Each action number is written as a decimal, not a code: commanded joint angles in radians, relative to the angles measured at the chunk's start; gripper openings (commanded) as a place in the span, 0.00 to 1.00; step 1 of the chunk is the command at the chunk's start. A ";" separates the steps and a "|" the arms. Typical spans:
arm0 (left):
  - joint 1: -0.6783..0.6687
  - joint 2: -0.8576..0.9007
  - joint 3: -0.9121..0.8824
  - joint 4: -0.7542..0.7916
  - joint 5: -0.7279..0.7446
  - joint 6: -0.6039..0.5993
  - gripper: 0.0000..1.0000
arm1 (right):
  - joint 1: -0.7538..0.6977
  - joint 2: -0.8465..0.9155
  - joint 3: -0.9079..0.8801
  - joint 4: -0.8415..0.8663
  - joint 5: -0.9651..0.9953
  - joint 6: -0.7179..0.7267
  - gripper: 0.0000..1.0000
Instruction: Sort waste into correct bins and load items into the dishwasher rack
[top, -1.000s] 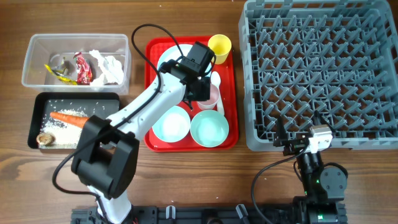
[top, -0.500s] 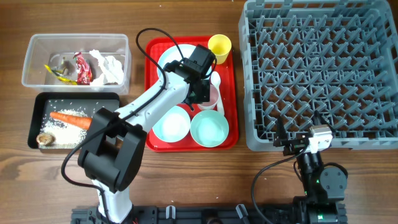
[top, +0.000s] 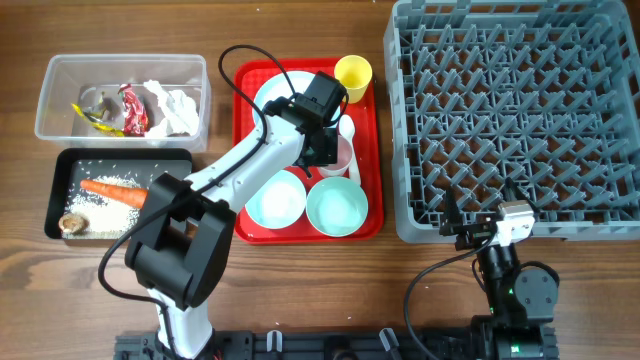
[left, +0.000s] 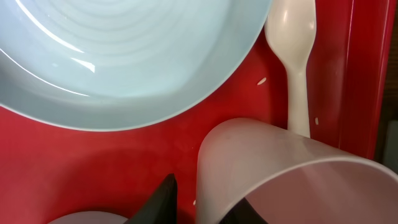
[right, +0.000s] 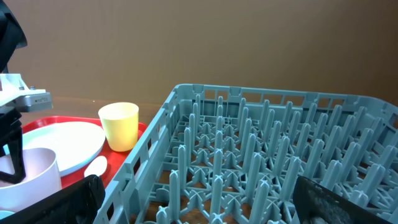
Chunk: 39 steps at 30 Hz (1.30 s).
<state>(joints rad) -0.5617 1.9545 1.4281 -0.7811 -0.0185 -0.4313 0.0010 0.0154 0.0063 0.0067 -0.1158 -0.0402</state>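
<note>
Two bowls (top: 275, 199) and two cups (top: 353, 72) are crowding the red tray (top: 300, 236); the left gripper (left: 205, 202), narrow, is straddling the rim of the pink cup (left: 261, 162), hold unclear; the right gripper (right: 199, 205) is gaping empty.

I log the clear tub (top: 60, 75) at far left; it holds the red and yellow wrappers (top: 130, 110) and the crumpled tissue (top: 175, 103). Just in front of it, the black tray (top: 60, 160) carries the carrot (top: 112, 190), lying flat, scattered rice (top: 100, 205) and a brown lump (top: 71, 223) in its near-left corner.

On the red tray (top: 243, 225):
- The white plate (top: 275, 90) lies at the back.
- The yellow cup (top: 353, 73) stands upright at the back right.
- Two pale blue-green bowls (top: 276, 200) sit side by side in front, mouths up.
- The small white-pink cup (left: 292, 180) stands upright.
- The white spoon (left: 292, 56) lies flat just beside the small cup.

The grey pegged rack (top: 510, 120) sits at right.
</note>
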 joint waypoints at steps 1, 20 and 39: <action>0.003 -0.054 0.006 0.000 -0.015 -0.002 0.22 | -0.005 -0.008 -0.001 0.003 -0.016 -0.010 1.00; 0.003 -0.055 0.006 0.000 -0.017 -0.002 0.04 | -0.005 -0.008 -0.001 0.003 -0.016 -0.010 1.00; 0.253 -0.266 0.006 -0.003 0.151 0.090 0.04 | -0.005 -0.008 -0.001 0.003 -0.016 -0.010 1.00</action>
<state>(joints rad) -0.3977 1.7454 1.4281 -0.7841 0.0082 -0.4042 0.0010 0.0154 0.0063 0.0067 -0.1162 -0.0402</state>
